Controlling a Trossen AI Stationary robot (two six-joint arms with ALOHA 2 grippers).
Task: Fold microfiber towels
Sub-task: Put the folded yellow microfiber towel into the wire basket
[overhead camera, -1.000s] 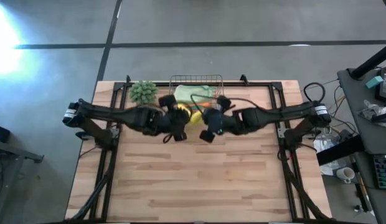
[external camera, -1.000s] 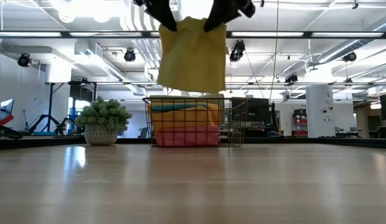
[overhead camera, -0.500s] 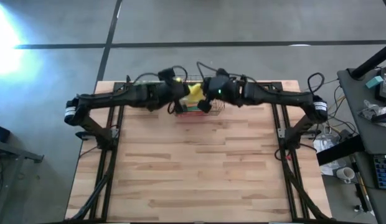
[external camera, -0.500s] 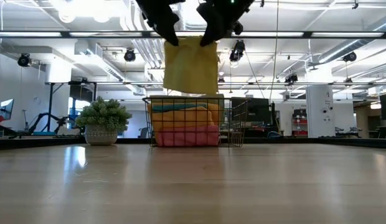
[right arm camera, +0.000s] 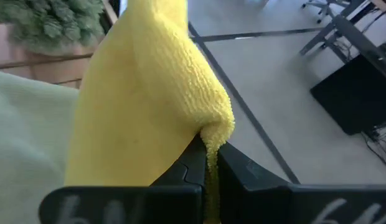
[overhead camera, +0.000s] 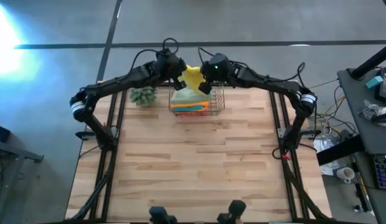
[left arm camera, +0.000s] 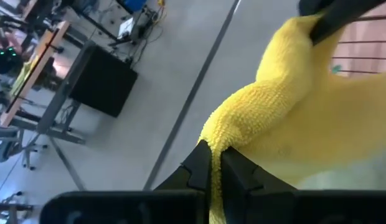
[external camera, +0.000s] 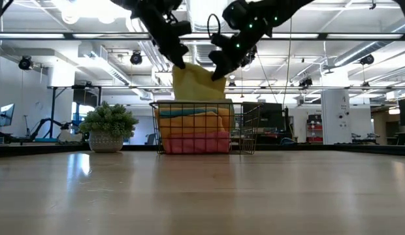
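Observation:
A yellow microfiber towel (external camera: 197, 83) hangs between my two grippers over the far part of the copper wire basket (external camera: 242, 134), at the table's far edge. My left gripper (external camera: 178, 63) is shut on its upper left corner and my right gripper (external camera: 217, 72) on its upper right corner. The towel's lower edge reaches the basket's rim in the low view. Whether it rests on the stack there is hidden. Inside the basket lie folded towels: pale green (overhead camera: 188, 96) on top, then orange (external camera: 189, 121) and pink (external camera: 193, 143) below. My left gripper pinches the yellow towel's upper left corner (left arm camera: 213, 138) between its two fingers, slanting down from the table's left. The cloth bunches above the fingertips and hangs below them. My right gripper pinches the upper right corner (right arm camera: 213, 132) between its two fingers, slanting down from the table's right. The top edge sags slightly between the two holds.
A small spiky green plant (overhead camera: 143, 95) in a pot stands left of the basket, under my left arm. The wooden table (overhead camera: 193, 168) stretches toward the near edge in front of the basket.
Both grippers have swung toward the table's far edge, carrying the yellow towel from above the table in front of the basket to over the basket's far part. They stay shut. The towel still hangs between them, its lower edge now at the basket's rim.

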